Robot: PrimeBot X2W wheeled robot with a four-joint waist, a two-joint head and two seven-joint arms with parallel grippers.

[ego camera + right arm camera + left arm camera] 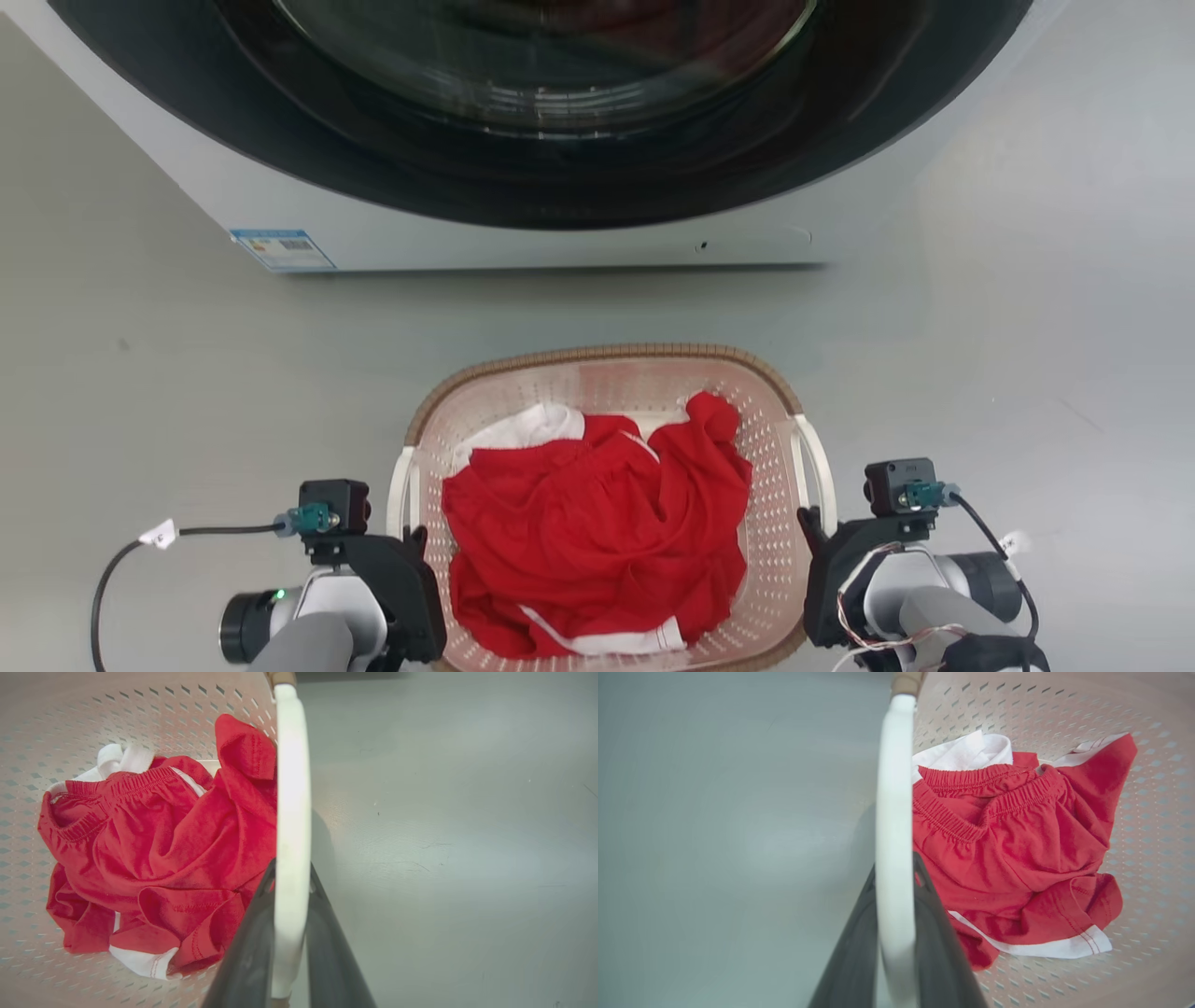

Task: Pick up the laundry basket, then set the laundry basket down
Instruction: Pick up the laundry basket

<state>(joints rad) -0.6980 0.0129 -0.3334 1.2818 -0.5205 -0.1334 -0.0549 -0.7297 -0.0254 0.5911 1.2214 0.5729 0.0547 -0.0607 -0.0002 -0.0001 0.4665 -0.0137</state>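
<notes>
Left claw [416, 539] and right claw [808, 521] each clamp a laundry basket [607, 355] handle [400, 485]; uneven lifting could slip one free.

Note the laundry basket [770, 546] in pale pink-cream, patterned with rows of small slots; its rim [607, 355] is brown with a woven look; its handles [825, 471] are white; the clothes [597, 532] are red with white bands; the washer [523, 245] is pale grey, its door ring [560, 187] black, its label [282, 249] blue and white; the floor [187, 373] is plain grey; your left gripper [415, 539] and right gripper [808, 519] are black.
</notes>
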